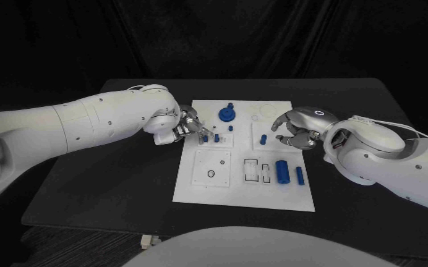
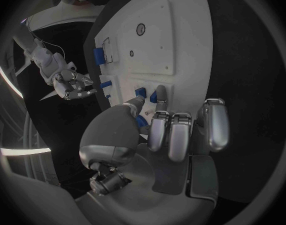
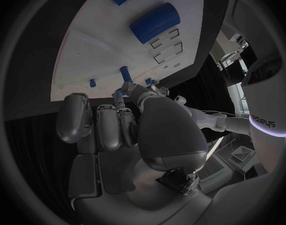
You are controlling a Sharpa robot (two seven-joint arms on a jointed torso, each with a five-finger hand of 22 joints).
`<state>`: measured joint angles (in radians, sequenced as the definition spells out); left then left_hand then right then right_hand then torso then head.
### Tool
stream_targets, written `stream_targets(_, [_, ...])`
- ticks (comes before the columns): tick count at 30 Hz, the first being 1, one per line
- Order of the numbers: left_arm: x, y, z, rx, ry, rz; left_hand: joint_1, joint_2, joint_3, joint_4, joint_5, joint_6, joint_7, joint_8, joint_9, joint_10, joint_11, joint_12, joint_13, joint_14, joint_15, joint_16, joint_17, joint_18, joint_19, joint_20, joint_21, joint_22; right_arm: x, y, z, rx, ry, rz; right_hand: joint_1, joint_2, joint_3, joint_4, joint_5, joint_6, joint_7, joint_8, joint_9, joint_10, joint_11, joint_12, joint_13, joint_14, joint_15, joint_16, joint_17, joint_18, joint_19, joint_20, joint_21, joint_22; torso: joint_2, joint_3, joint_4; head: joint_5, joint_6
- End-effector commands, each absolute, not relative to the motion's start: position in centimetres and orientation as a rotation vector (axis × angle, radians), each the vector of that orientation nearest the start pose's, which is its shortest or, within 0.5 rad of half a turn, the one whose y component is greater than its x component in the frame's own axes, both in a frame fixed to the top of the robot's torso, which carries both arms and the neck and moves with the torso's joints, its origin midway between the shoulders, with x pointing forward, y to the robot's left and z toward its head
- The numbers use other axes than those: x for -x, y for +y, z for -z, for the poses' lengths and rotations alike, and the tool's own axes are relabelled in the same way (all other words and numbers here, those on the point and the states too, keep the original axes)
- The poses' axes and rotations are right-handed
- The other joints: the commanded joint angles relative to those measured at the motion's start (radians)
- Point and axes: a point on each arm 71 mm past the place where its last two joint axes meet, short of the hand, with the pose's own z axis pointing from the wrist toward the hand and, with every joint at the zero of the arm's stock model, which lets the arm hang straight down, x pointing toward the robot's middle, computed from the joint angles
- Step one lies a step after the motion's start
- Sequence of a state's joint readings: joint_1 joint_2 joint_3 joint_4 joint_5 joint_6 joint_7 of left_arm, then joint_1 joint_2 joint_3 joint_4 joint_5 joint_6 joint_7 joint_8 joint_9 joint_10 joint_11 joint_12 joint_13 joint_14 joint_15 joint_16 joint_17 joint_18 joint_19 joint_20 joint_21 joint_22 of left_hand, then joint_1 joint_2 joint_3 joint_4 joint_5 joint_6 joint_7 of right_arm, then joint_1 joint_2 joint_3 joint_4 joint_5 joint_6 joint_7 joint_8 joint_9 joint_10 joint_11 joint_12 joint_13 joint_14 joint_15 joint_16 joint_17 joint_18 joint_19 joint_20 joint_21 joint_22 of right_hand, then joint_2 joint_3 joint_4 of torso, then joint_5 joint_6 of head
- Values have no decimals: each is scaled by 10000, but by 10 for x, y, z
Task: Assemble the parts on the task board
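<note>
Head view, blue gear (image 1: 227,115) on task board (image 1: 201,193), partly seen from left wrist

White rounded arms; silver left hand (image 1: 181,125), right hand (image 1: 294,132).

The left hand (image 2: 171,127) reaches over the edge of the board (image 2: 180,40), which lies on the black counter (image 2: 243,60). Its fingertips (image 2: 160,92) hover over small blue pegs (image 2: 140,92) standing in the board. The right hand (image 2: 71,85) hovers beyond, near another blue peg (image 2: 105,84).
</note>
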<state>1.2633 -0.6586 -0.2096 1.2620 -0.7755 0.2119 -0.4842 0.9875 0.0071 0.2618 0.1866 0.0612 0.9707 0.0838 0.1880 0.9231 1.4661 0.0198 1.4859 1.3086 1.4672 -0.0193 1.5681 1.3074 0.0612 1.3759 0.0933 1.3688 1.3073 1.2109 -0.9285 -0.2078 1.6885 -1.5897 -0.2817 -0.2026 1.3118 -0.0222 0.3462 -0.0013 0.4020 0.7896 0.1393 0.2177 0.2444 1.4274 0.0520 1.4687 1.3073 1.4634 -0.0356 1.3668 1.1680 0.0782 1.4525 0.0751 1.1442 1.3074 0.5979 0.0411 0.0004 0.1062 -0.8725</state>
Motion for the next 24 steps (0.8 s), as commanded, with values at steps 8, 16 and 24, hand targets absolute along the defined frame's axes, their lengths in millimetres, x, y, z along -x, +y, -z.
stream_targets(8, [-495, 201, 276, 3654, 25716, 4472, -234, 75, -353, 245, -69, 129, 42, 1, -23, -12, 73, -13, 1784, 1036, 62, 27, 2634, 0, -23, 54, -73, 1822, -427, -198, 230, 3223, 18184, -5428, 1, 101, 14, 56, 38, 75, 21, -37, 1, -58, -8, -68, 234, 327, 78, -48, -8, 112, -93, 4, -47, 1413, 1, -1, 1, 5, -2])
stream_targets(16, [-496, 202, 275, 3777, 25515, 4568, -335, 246, -750, 581, -73, 145, 0, 345, 292, -25, 41, -16, 1779, 1036, 40, 27, 2634, 3, -34, 43, -81, 1821, -427, -199, 231, 3215, 18184, -5424, 1, 101, 14, 56, 38, 75, 21, -37, 1, -58, -8, -68, 234, 327, 78, -48, -8, 112, -93, 4, -47, 1413, 2, 1, 2, 12, -2])
stream_targets(24, [-501, 203, 269, 4221, 24245, 5461, -1347, 566, -2315, 1068, -84, 0, -88, 1328, 1238, 182, -35, 158, 1929, 1036, -15, 27, 2634, -40, 139, -27, 111, 1885, -427, -200, 230, 3169, 18128, -5423, 6, 99, 21, 55, 41, 84, 24, -42, 2, -66, -4, -74, 225, 322, 80, -55, -15, 114, -99, 6, -68, 1407, 0, 2, 0, 16, -2])
